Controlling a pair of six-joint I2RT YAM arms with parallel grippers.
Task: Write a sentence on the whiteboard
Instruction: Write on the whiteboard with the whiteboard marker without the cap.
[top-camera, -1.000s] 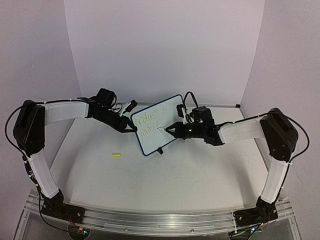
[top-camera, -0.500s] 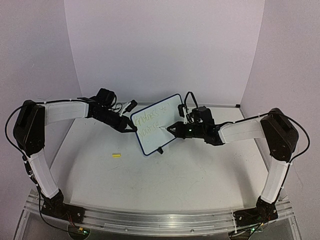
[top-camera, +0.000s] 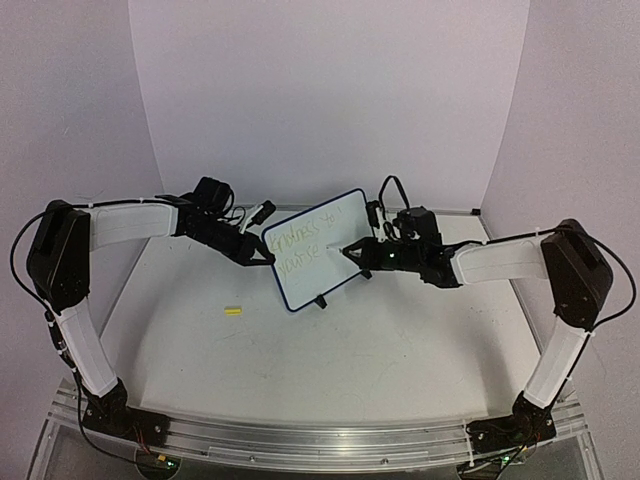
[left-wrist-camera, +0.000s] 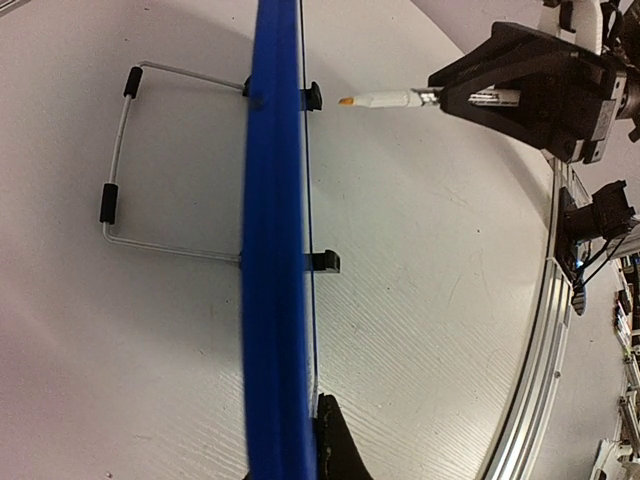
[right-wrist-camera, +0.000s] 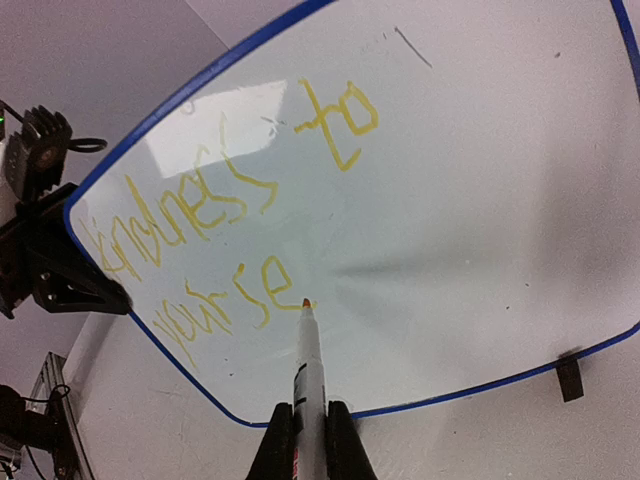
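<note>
Gripping the board: the left pincer (top-camera: 262, 255) is clenched on the left edge of the whiteboard (top-camera: 315, 250). Its own wrist camera shows one dark finger (left-wrist-camera: 335, 450) against the writing side; the other is hidden behind the rim.
Whiteboard, place: it stands propped on the surface (top-camera: 350, 345), toward the far middle and between the two pincers, with its face turned toward the right arm.
Whiteboard, make: a small rectangle with rounded corners. It has a glossy white face carrying a pale patch of glare and a thin dark blue rim.
Feet and stand: two small black clip feet (left-wrist-camera: 325, 262) sit on the bottom rim. A bent grey wire stand (left-wrist-camera: 118, 170) with short black sleeves rests on the surface behind it.
Sentence (right-wrist-camera: 230, 190): thin yellow-green hand-drawn strokes in two slanting lines. The upper line reads "kindness to" and the lower "yourse".
Marker (right-wrist-camera: 312, 380): a slim white barrel with a small orange-yellow tip.
Right pincer (right-wrist-camera: 305, 445): clamped on the marker, the barrel pinched between its two black fingers and aimed at the board's face.
Tip: in the right wrist view it sits at the end of the last "e". The left wrist view shows a small gap between tip and board.
Surface, texture: white and matt, with fine curved scratches.
Yellow piece (top-camera: 233, 311): short and stubby, lying on the surface in front of the board and to its left, well apart from it.
</note>
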